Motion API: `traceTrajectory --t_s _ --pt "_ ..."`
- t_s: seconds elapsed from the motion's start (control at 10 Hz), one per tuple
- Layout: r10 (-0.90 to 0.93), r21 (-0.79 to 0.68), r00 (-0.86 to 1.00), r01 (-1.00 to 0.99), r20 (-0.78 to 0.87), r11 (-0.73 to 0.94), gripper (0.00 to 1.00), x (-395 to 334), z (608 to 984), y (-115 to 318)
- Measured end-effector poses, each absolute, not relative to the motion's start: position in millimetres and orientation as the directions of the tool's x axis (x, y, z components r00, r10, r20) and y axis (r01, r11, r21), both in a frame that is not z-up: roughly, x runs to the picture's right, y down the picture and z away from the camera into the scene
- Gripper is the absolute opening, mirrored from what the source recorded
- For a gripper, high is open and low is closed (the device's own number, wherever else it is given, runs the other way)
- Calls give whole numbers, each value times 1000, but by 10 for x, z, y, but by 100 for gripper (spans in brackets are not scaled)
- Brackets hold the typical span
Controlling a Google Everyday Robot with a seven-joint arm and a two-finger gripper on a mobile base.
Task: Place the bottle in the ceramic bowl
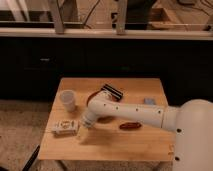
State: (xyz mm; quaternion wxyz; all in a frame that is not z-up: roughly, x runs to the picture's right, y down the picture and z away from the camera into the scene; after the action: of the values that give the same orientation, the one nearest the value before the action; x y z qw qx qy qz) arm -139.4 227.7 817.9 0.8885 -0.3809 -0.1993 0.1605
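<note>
Gripper [86, 123] beside squat white bottle [65, 127] on wooden table [125, 145], jaws' state indiscernible.

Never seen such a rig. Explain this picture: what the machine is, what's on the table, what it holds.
One camera looks down at a wooden table. The white arm belongs to a mobile robot; its pincer hangs low over the table's left side, just right of the bottle, which lies on the wood. Behind are a white cup and the orange-red ceramic bowl, partly hidden by the arm. A dark red object lies right. Whether anything is held, I cannot tell.
</note>
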Motion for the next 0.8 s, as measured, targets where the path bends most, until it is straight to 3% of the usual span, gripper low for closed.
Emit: traceTrajectory --t_s 0.2,0.5,0.6,0.7,0.8 --pt "436 -743 869 -128 236 657 62 -1411 8178 2328" --pt "439 -747 869 -134 227 651 79 -1417 8176 2337" --pt "439 -749 870 -133 226 649 79 -1423 8180 2357" --pt "441 -748 869 -138 223 650 75 -1386 8174 2346" --pt "442 -747 869 -141 221 650 62 -1328 8169 2343"
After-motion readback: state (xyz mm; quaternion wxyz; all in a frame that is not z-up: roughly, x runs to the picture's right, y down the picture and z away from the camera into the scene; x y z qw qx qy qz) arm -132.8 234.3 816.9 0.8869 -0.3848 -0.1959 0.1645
